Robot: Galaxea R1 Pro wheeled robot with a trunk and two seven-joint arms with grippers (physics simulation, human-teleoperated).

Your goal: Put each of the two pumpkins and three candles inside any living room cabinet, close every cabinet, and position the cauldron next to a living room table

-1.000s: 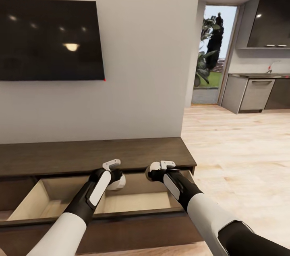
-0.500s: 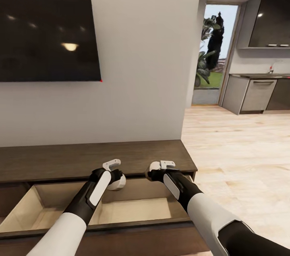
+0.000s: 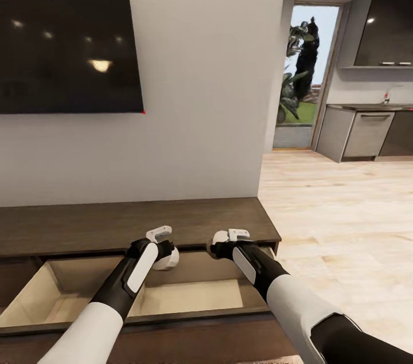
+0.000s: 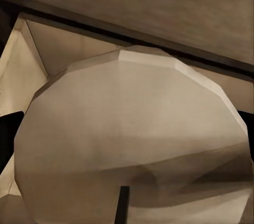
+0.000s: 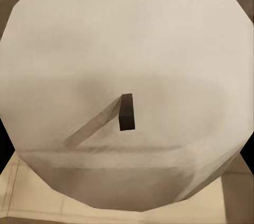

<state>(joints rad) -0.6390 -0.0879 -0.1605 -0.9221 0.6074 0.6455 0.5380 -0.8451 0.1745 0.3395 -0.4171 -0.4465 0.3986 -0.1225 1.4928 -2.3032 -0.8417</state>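
Note:
The long, dark brown cabinet point(image 3: 86, 226) stands against the wall below me, with one pale-wood drawer point(image 3: 189, 298) pulled open. My left gripper point(image 3: 166, 255) is shut on a tan candle point(image 3: 170, 261) above the drawer's back part. Up close this candle point(image 4: 132, 139) hangs over the drawer's corner. My right gripper point(image 3: 221, 243) is shut on a second candle point(image 3: 216, 239), near the drawer's right rear. From the right wrist I look onto that candle point(image 5: 127, 49) and its dark wick point(image 5: 126, 112). No pumpkin or cauldron is in sight.
A black television point(image 3: 63, 51) hangs on the grey wall above the cabinet. To the right, light wood floor point(image 3: 344, 226) runs toward a kitchen with grey units point(image 3: 367, 132) and a glass door point(image 3: 304, 77).
The whole head view has shifted a little, with the cabinet sitting slightly lower and further left in the picture. Both arms keep the same pose, each still holding its candle over the drawer.

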